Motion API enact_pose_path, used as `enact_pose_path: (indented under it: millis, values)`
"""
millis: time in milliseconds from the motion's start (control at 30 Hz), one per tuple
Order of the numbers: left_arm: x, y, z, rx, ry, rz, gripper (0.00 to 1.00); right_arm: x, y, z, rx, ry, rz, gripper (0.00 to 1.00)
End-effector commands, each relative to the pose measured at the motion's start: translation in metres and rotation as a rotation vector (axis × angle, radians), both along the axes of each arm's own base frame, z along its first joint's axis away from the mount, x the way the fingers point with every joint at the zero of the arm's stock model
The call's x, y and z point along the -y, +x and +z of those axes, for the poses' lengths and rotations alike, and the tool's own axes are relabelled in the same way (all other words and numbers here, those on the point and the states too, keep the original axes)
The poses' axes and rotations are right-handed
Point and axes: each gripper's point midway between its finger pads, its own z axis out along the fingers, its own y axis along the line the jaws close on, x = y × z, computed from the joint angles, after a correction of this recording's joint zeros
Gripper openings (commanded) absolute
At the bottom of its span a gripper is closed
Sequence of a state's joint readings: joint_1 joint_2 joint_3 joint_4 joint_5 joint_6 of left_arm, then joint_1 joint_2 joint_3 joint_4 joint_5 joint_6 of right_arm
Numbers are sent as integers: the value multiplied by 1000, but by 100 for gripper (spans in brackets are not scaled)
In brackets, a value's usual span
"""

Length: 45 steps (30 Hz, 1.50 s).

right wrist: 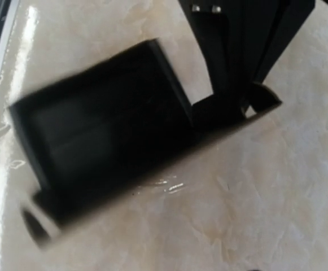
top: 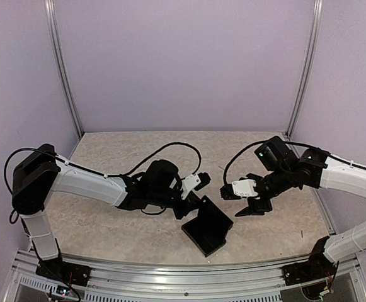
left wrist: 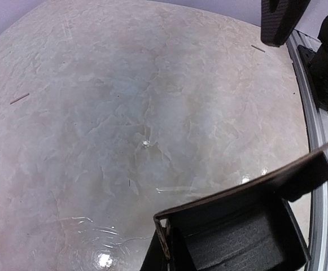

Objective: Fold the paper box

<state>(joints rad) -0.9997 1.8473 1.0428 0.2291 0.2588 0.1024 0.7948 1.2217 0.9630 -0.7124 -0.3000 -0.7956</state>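
The paper box (top: pixel 209 228) is being kept at the lower centre of the top view. It is being judged part-folded: walls are standing around a shallow tray. One flap is being pinched by the fully closed left gripper (top: pixel 195 202). Nothing is being held by the parted right gripper (top: pixel 238 202), just right of it. The closing flaps are being judged as not yet folded.

Looked like a robotics lab cell. Lilac panels (top: pixel 183 63) in aluminium posts (top: pixel 66 75) boxed in a marble-look tabletop (top: pixel 113 154), with two robot arms (top: pixel 85 182) bolted at the front rail (top: pixel 170 274).
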Motion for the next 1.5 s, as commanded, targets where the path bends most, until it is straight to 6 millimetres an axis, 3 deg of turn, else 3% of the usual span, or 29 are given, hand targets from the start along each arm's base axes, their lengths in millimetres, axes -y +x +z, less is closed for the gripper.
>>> enact_pose_path:
  millis: [0, 167, 367, 600, 733, 933, 1200, 1467]
  values:
    - [-7, 9, -10, -20, 48, 55, 0, -6, 6, 1, -2, 28, -10, 61]
    - [-25, 31, -3, 94, 63, 170, 0, -21, 24, -1, 37, 58, -25, 61]
    - [-49, 73, 9, 193, 68, 241, 0, -28, 50, -32, 106, -25, -12, 62]
    - [-56, 108, 25, 255, 52, 294, 0, -45, 55, -35, 92, 4, 33, 62]
    - [-54, 111, 24, 235, 37, 319, 0, -53, 65, -30, 121, 36, 18, 62]
    - [-57, 106, 5, 187, 40, 375, 0, -53, 92, -34, 210, 42, -83, 59]
    - [-56, 99, 3, 153, 17, 420, 2, -58, 87, -45, 189, 45, -45, 49]
    - [-59, 94, -9, 70, 20, 492, 2, -61, 77, -50, 205, 33, -15, 48]
